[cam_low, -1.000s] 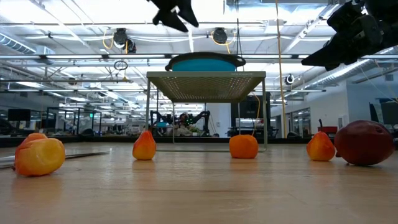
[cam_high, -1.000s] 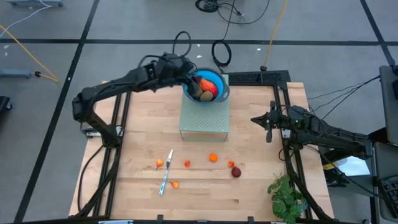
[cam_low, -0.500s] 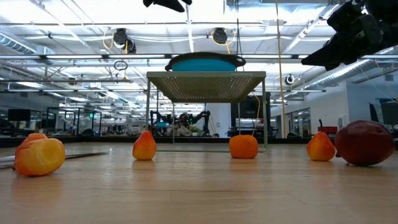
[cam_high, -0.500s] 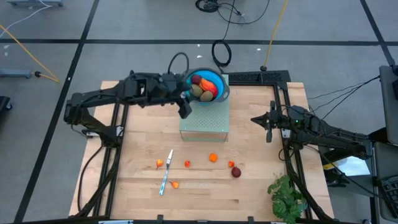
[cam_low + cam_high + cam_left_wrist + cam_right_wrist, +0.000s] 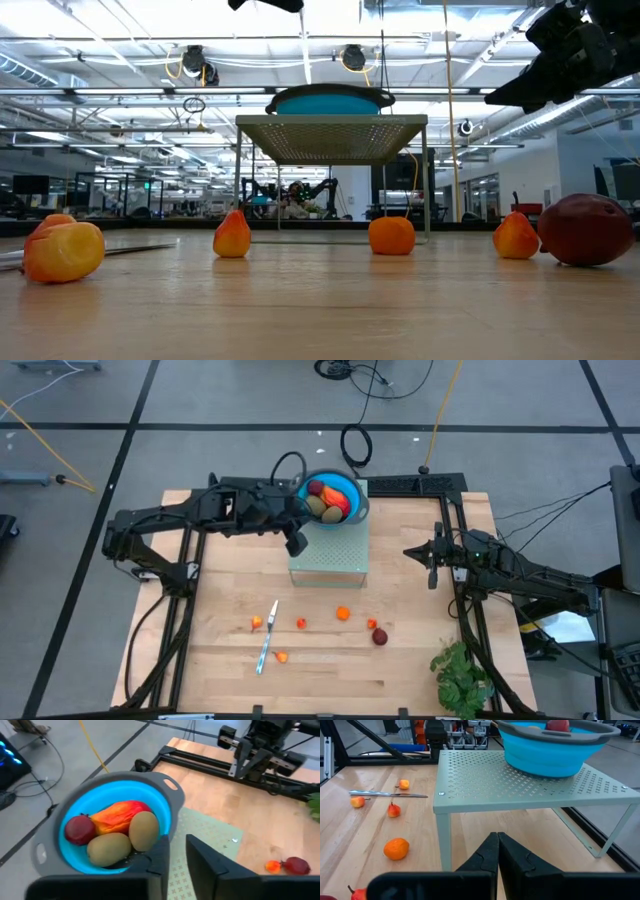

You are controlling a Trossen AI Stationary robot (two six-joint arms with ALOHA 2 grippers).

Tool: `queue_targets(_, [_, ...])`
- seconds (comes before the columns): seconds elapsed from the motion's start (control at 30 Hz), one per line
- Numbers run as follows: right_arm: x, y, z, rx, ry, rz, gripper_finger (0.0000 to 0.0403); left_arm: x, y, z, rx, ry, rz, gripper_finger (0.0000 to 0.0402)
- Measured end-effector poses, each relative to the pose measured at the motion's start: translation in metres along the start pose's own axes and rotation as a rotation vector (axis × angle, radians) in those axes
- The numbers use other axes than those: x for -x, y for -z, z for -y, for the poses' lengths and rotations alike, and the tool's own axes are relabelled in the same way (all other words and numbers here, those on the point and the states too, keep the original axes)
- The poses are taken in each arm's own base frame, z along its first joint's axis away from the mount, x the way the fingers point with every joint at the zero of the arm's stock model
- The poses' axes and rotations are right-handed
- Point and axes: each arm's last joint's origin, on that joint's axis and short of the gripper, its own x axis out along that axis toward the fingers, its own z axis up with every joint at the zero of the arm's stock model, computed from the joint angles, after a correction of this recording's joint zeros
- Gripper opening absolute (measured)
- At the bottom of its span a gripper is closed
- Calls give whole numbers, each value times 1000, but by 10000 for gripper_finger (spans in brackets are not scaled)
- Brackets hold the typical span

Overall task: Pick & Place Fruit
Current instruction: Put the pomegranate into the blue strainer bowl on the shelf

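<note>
Pulling back from the blue bowl, my left gripper is now hovering beside the perforated stand, fingers slightly parted and empty. Four fruits are sitting in the bowl; small fruit pieces are lying on the table. My right gripper is waiting, fingers pressed together.

A robotics lab in a large open industrial hall. The low view shows a high ceiling with strip lights, pipes and round fixtures, and at 12 o'clock far-off benches with more robot arms. The high view shows a grey floor marked with dark tape lines, loose cables at 12 o'clock, and a wooden table on a black metal frame.
</note>
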Motion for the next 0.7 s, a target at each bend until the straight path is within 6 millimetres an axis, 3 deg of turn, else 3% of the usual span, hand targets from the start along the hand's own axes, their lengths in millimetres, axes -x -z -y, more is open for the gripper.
queue_targets(0.2, [0, 0, 0, -85, -3, 0, 0, 0, 1, 1, 12, 21, -9, 4])
queue_targets(0.37, [0, 0, -2, -126, -55, 0, 0, -3, 6, 2, 36, 18, -35, 15])
queue_targets(0.7, [-2, 1, -7, -192, -250, -32, 0, -34, 39, 22, 65, 60, -30, 13])
